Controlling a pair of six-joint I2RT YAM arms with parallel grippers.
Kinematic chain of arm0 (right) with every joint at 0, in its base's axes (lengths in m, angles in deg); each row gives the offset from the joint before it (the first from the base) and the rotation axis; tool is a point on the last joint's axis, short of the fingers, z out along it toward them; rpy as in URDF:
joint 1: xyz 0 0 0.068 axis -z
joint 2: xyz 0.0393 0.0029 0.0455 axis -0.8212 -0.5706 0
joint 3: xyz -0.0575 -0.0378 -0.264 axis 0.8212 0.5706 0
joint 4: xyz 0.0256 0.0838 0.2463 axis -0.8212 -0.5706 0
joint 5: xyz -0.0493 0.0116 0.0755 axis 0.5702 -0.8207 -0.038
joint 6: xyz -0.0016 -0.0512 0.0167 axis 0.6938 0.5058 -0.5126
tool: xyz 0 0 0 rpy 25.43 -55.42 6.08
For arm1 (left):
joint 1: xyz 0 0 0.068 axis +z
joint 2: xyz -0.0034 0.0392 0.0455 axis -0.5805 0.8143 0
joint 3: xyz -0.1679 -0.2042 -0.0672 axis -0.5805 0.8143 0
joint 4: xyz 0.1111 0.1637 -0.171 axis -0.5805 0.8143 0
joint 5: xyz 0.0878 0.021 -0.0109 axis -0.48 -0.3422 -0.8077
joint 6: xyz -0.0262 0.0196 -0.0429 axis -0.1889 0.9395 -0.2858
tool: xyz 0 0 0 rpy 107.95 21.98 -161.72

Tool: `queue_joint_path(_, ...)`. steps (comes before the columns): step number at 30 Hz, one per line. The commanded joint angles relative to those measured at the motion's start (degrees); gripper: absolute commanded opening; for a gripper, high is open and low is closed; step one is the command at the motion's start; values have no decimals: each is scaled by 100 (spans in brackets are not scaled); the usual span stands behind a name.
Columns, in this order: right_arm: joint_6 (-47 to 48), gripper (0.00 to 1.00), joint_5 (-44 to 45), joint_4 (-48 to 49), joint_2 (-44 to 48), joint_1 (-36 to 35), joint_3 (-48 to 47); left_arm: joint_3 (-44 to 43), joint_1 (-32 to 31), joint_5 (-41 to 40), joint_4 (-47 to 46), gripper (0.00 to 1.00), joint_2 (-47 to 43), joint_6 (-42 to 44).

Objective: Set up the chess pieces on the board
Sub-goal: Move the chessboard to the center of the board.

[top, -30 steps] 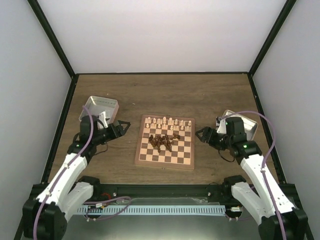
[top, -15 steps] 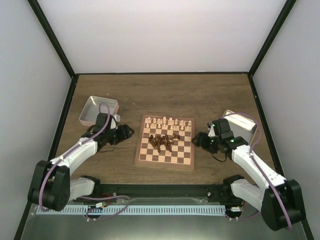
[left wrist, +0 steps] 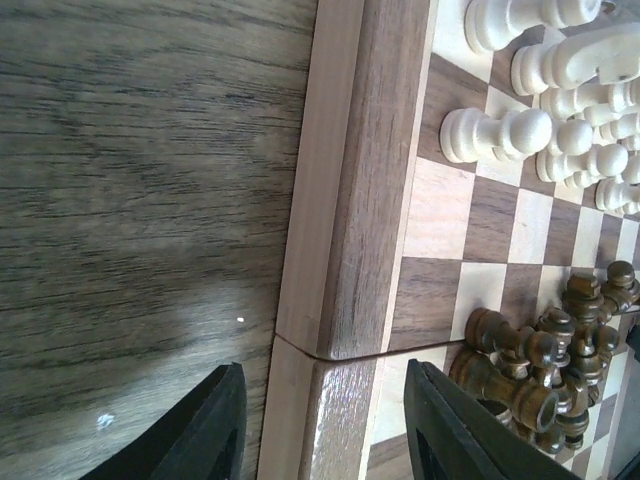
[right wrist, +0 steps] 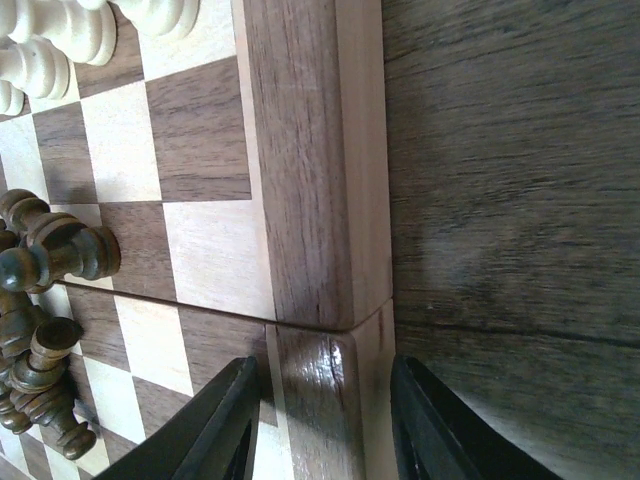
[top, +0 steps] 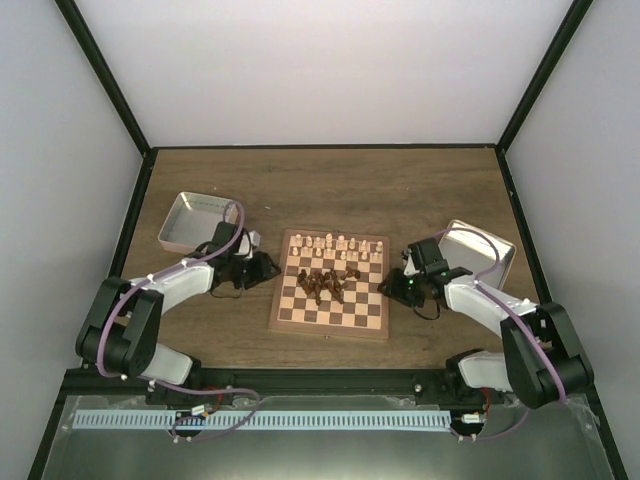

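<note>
The board point(top: 327, 330) lies mid-table. Cream chess pieces point(top: 335, 245) crowd its far rows, and dark chess pieces point(top: 322, 285) lie heaped near its middle. My left gripper point(top: 262, 268) is low at the board's left edge. In the left wrist view that gripper point(left wrist: 322, 367) is open astride the border point(left wrist: 350, 200) at the fold seam, with a gap on each side. My right gripper point(top: 392, 287) is at the right edge. Its jaws point(right wrist: 325, 362) stand open astride the border point(right wrist: 300, 150), the outer finger close against it. Dark pieces point(left wrist: 530, 370) point(right wrist: 45, 260) lie just inside each gripper.
A metal tray point(top: 196, 221) sits at the left behind my left arm. A second tray point(top: 480, 255) sits at the right behind my right arm. Black frame posts and white walls enclose the wooden table point(top: 330, 185).
Both arms have stretched inward and down from beside the trays to the board's side edges. Both sets of jaws have narrowed from wide open.
</note>
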Motion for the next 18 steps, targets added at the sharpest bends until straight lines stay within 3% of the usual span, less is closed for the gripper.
queue_joint_path(1, -83, 36, -136, 450, -115, -37, 94, -213, -86, 109, -175, 43, 254, 109)
queue_joint_path(6, -215, 33, -222, 707, -232, -36, 126, -444, -96, 46, -63, 24, 613, 165)
queue_joint_path(18, -308, 24, -240, 1311, -867, -38, -200, -890, -104, -164, -203, 16, 1112, 227)
